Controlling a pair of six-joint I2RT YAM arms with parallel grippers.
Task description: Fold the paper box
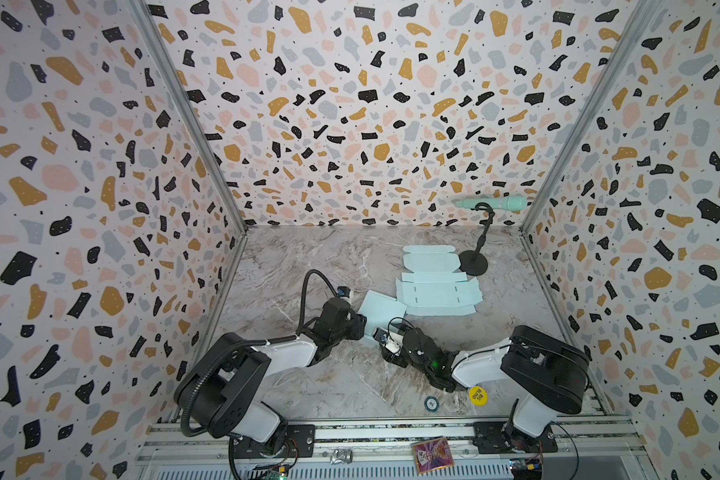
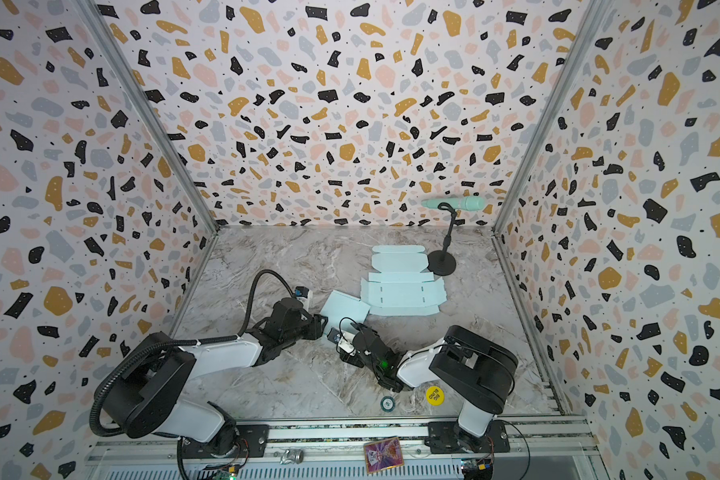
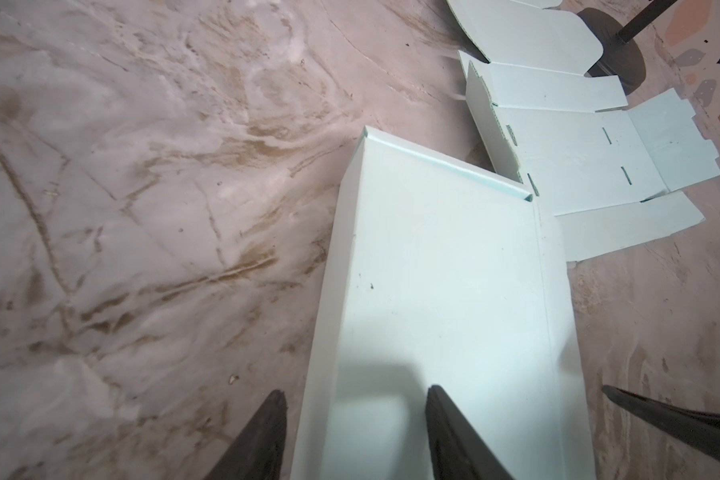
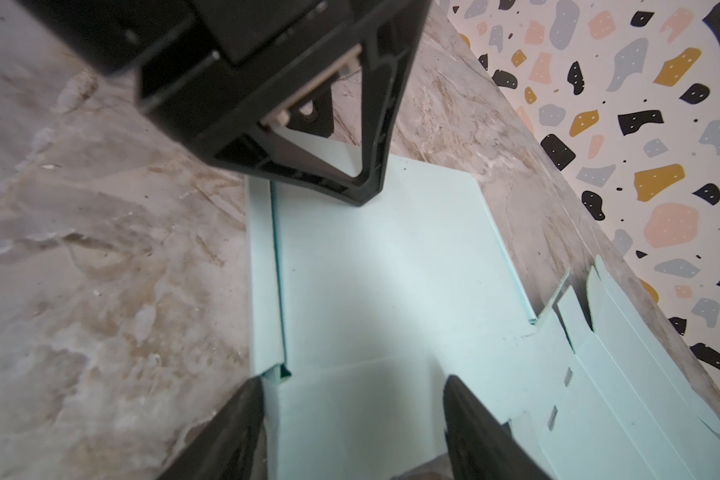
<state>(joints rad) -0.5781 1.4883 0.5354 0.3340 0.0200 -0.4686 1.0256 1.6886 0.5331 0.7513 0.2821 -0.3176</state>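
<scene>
The paper box point(image 1: 437, 291) point(image 2: 404, 293) is a pale mint die-cut sheet lying mostly flat on the marble table. Its near-left panel point(image 1: 381, 311) point(image 3: 441, 291) point(image 4: 391, 270) is tilted up, with a narrow folded rim along one side. My left gripper point(image 1: 363, 326) point(image 2: 323, 326) point(image 3: 354, 399) is open at the panel's near-left end. One finger is outside the rim and the other is over the panel. My right gripper point(image 1: 377, 334) point(image 2: 335, 334) point(image 4: 354, 386) is open, astride the panel's near corner. One of its fingertips point(image 4: 254, 390) touches the fold's end. The left gripper's finger point(image 4: 366, 191) shows in the right wrist view.
A black microphone stand point(image 1: 473, 264) with a mint microphone point(image 1: 491, 203) stands just behind the box at the back right. A yellow disc point(image 1: 477, 395) and a small round chip point(image 1: 431, 403) lie by the front edge. Patterned walls enclose three sides.
</scene>
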